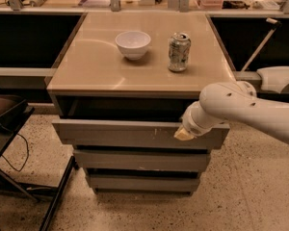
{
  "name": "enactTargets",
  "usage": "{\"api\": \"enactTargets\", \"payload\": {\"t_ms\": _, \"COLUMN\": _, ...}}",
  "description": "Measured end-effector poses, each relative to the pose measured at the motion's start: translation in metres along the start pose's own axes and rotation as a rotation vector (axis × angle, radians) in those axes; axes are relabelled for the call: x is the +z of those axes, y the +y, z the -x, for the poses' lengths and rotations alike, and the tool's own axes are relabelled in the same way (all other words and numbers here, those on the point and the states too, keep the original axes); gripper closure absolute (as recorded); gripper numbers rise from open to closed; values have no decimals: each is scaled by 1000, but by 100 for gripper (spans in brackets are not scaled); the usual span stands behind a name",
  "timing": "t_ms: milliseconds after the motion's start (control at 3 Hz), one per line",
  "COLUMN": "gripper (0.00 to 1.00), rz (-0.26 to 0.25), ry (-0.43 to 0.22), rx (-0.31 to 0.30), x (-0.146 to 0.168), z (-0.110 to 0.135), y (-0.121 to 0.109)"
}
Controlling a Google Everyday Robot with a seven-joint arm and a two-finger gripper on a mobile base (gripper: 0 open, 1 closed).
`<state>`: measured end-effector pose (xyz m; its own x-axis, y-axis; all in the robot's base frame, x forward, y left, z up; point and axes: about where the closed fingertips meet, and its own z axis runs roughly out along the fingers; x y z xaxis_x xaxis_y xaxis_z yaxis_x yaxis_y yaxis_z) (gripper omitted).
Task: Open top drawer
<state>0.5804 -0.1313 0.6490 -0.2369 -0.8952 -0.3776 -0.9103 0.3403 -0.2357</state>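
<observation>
The top drawer (120, 134) is the widest grey front, just under the tan cabinet top, with small pale scratch marks. It stands pulled out a little, with a dark gap above it. My gripper (184, 134) is at the end of the white arm that comes in from the right. Its pale tip rests against the upper right part of the top drawer's front.
A white bowl (133, 44) and a silver can (178, 51) stand on the tan cabinet top (96, 66). Two narrower grey drawer fronts (139, 160) sit below. A dark chair frame (9, 143) and cable are at the left. Speckled floor surrounds the cabinet.
</observation>
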Motion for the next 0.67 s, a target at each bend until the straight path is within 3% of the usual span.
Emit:
{"api": "enactTargets", "payload": {"t_ms": 333, "gripper": 100, "rz": 0, "ry": 0, "rx": 0, "x": -2, "z": 1, "y": -1}}
{"api": "enactTargets", "payload": {"t_ms": 667, "gripper": 100, "rz": -29, "ry": 13, "rx": -12, "x": -8, "z": -4, "y": 14}}
